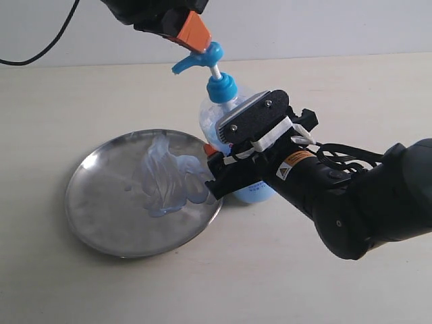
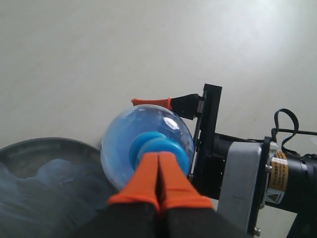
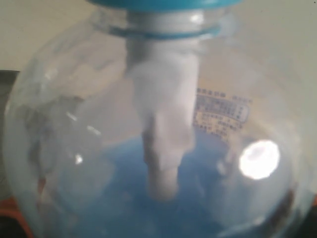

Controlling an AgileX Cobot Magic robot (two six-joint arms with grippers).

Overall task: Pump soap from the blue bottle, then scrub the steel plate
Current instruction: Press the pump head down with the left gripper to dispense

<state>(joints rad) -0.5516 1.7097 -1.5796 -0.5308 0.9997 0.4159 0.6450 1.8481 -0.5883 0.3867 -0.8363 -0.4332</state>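
The blue bottle (image 1: 233, 118) stands upright just right of the steel plate (image 1: 101, 229). My right gripper (image 1: 214, 169) is shut on the bottle's clear body, one orange finger (image 2: 151, 101) showing on the far side. In the right wrist view the bottle (image 3: 148, 148) fills the picture, with blue liquid low inside. My left gripper (image 1: 194, 34) comes down from above, its orange fingers (image 2: 148, 181) pressed together and shut, resting on the blue pump head (image 1: 202, 57). The white pump stem shows extended. Pale blue soap (image 1: 165, 179) lies in glossy streaks across the plate's right half.
The bottle and plate sit on a pale beige table (image 1: 304, 283) with a light wall behind. A black cable (image 1: 40, 50) hangs at the back left. My right arm (image 1: 364, 202) stretches in from the right edge.
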